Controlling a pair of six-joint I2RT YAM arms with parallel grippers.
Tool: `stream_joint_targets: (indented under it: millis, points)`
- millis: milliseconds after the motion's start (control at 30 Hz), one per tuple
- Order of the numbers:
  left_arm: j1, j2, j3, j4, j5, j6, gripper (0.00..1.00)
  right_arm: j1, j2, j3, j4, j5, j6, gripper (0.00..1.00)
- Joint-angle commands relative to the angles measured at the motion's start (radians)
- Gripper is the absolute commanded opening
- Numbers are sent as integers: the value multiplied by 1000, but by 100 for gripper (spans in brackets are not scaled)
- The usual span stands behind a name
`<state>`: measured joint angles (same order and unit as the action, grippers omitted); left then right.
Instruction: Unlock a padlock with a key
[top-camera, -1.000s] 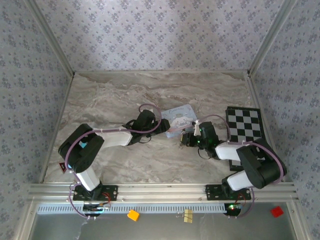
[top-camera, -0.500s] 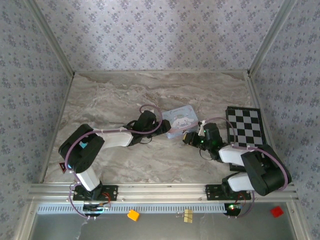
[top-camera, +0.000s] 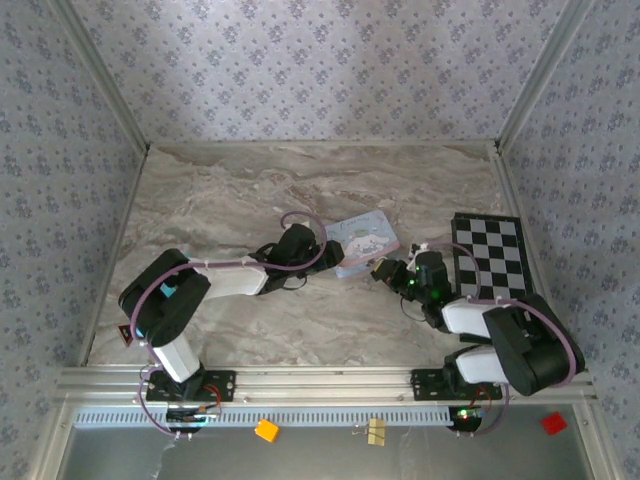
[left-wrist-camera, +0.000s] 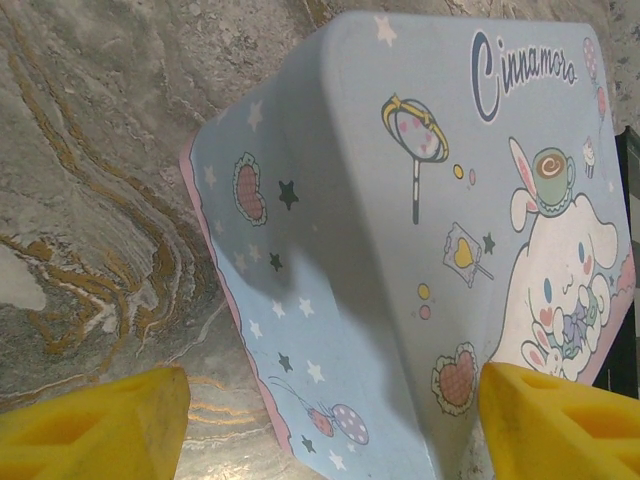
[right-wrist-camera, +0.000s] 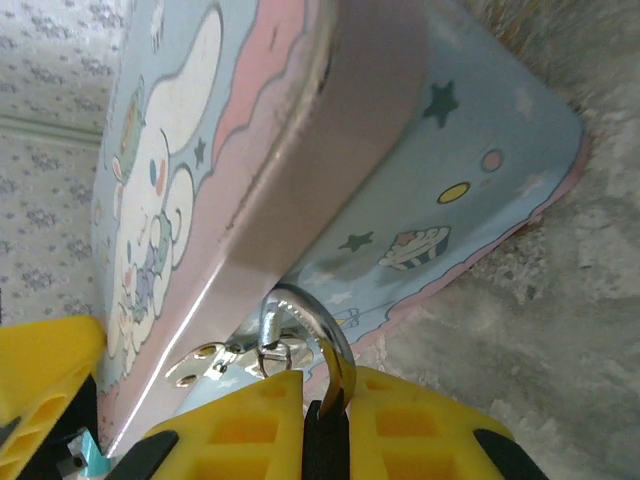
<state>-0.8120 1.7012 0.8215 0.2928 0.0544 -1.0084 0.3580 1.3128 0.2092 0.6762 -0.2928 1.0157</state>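
— How far along?
— Barely. My right gripper (right-wrist-camera: 327, 425) pinches the padlock (right-wrist-camera: 338, 355), its shackle hooked through the tin's (left-wrist-camera: 400, 200) clasp (right-wrist-camera: 215, 360) just above the fingers (right-wrist-camera: 240, 420). My left gripper (left-wrist-camera: 325, 400) is spread astride the tin's corner.
— What's left?
— The key in and turned, I judge.

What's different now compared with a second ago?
The right arm pulled back to the right, and the right gripper turned to point more leftward, still shut on the padlock. The tin shifted slightly right with it, and the left gripper crept after it. Unchanged: the left jaws are open astride the tin's edge, and the right grip is kept.
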Motion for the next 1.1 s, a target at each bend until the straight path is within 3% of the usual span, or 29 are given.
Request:
stream_joint_targets:
  millis: [0,267,500,667,1067]
  points:
    - [-11,39,-14,-102,-16,11,75,-16,-83,11,-65,26,-3,3]
    - [27,-15,-3,-137,-2,84,76,-45,-418,120,-748,77,-323,4]
    - [50,-166,-38,-199,-6,208,78,-64,-510,221,-1092,103,-472,5]
    - [83,-338,-128,-248,-49,280,81,-55,-482,251,-1161,111,-459,5]
    - [236,-883,-328,-482,-214,415,88,25,-366,204,-1075,62,-396,5]
